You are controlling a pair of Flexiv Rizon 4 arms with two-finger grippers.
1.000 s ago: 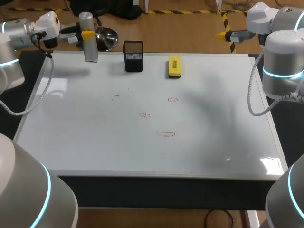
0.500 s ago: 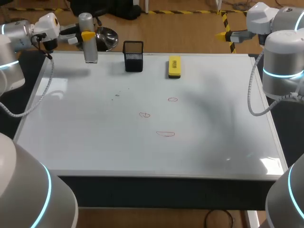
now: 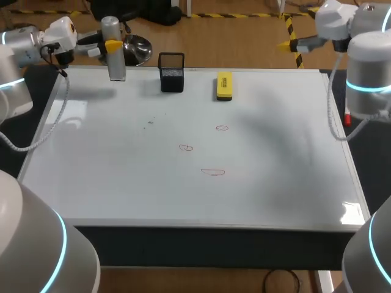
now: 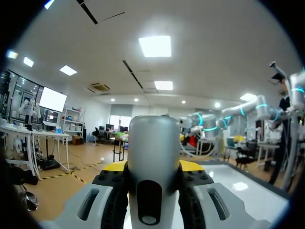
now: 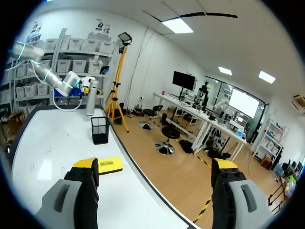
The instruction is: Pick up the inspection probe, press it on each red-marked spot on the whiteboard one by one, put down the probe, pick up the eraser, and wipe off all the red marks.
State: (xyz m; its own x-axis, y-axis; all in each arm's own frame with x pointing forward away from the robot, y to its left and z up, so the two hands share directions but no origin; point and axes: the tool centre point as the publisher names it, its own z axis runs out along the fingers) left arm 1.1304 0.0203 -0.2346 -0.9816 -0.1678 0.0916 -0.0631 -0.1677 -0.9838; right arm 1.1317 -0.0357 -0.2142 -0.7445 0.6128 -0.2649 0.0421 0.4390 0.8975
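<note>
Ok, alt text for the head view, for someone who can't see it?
The left gripper holds a grey cylindrical probe upright at the far left corner of the whiteboard. Three small red marks sit near the middle; a black mesh cup and a yellow block eraser stand along the far edge. The right gripper hangs beyond the far right corner.

Far edge of the whiteboard [image 3: 275,183] lined with tools, marks in the middle.

The probe [image 3: 116,68] stands upright over the far left corner, clamped between the fingers of the left gripper [image 3: 110,46], which comes in from the left. To its right, on the far edge, sits a holder [image 3: 171,72], and right of that lies the eraser [image 3: 224,86], lengthwise front to back. Three marks sit near the centre: one [image 3: 222,128] farthest back and rightmost, one [image 3: 186,148] nearer and to its left, one [image 3: 213,172] nearest the front. The right gripper [image 3: 287,44] hangs beyond the far right corner, off the board, fingers spread with nothing between.
</note>
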